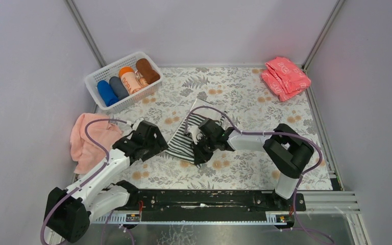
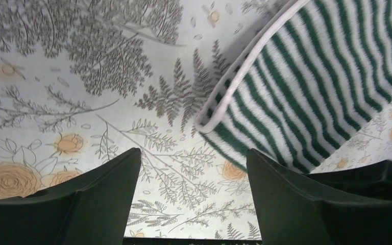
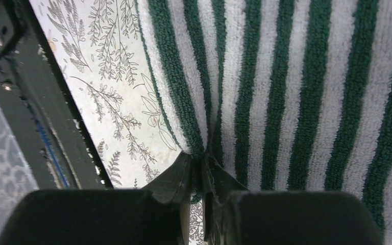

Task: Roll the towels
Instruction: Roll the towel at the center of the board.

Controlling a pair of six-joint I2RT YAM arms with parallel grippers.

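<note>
Towel [image 1: 182, 137], striped: soft, light, floppy; take by hem. R gripper [image 3: 198, 166] clamped on 5 o'clock edge; L gripper [image 2: 194, 173] jaws apart.

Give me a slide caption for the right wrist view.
Right arm's fingers pinch the edge of the green-striped towel over the floral tablecloth.

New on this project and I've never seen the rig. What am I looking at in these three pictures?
Two robot arms are bolted to a table. The wide picture looks down from above and behind them. The other two come from a camera on each wrist, with its own fingers at the bottom. The right hand is shut, pinching an edge of the green-and-white striped towel. The left hand is open and empty, near that towel's corner. Also: a pink towel at the left, a basket of rolled towels, a coral folded pile.
</note>
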